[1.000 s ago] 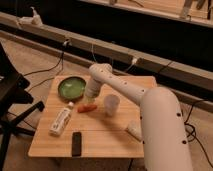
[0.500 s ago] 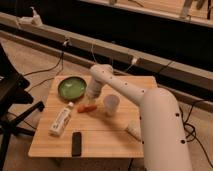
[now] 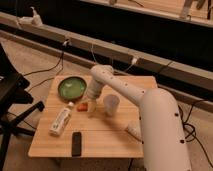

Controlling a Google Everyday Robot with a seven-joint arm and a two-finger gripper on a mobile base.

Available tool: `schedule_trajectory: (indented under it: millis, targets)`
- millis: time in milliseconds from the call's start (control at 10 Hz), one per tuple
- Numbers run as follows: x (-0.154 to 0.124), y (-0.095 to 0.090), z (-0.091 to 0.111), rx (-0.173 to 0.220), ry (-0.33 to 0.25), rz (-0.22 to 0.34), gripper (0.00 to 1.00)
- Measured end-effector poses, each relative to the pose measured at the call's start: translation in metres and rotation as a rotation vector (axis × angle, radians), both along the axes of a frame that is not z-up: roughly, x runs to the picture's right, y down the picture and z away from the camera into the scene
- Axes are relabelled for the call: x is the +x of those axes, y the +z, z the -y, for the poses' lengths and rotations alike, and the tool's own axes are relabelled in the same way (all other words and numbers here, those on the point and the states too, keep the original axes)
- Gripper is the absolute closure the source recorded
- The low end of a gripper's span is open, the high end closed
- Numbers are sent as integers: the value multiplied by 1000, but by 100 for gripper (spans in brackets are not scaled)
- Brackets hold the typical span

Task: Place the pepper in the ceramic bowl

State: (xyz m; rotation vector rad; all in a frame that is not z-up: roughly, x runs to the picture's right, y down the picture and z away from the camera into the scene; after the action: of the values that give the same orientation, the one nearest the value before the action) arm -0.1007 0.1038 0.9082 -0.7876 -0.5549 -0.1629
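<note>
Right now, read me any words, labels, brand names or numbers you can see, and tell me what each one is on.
No text can be read.
White tube: faint darker patches on its side, too blurred to read.
Pepper, ceramic bowl, cup: no lettering shows.
Gripper, down at the pepper between tube and cup: no markings show.
</note>
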Motion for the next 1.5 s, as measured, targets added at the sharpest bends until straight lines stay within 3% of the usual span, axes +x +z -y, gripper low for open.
schedule_trajectory:
  millis: [800, 1300, 1500]
  targets:
    - [7, 19, -13, -56, 33, 18, 23]
    - [2, 22, -17, -66, 24, 32, 71]
    - [0, 19, -17, -48, 13, 31, 92]
